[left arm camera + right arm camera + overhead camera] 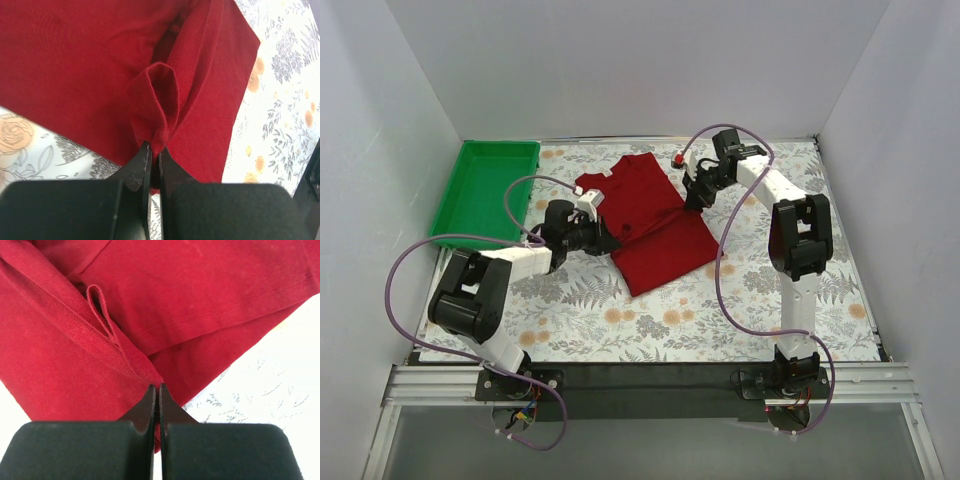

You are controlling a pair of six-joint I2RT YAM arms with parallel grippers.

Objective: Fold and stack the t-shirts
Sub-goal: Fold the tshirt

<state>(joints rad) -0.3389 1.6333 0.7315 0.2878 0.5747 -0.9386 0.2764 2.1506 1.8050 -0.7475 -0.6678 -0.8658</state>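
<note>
A plain dark red t-shirt (655,225) lies partly folded on the flowered table cover, its collar end toward the back. My left gripper (610,238) is at the shirt's left edge and is shut on a pinched fold of the red cloth (157,107), which bunches up just beyond the fingertips. At the shirt's right edge, my right gripper (695,203) is shut on the cloth (125,355) too, with a hem ridge running away from the tips. In both wrist views the fabric is squeezed between the black jaws.
A green tray (485,190) stands at the back left of the table. A small red and white piece (680,159) sits on my right gripper. White walls close in the back and both sides. Purple cables loop over both arms.
</note>
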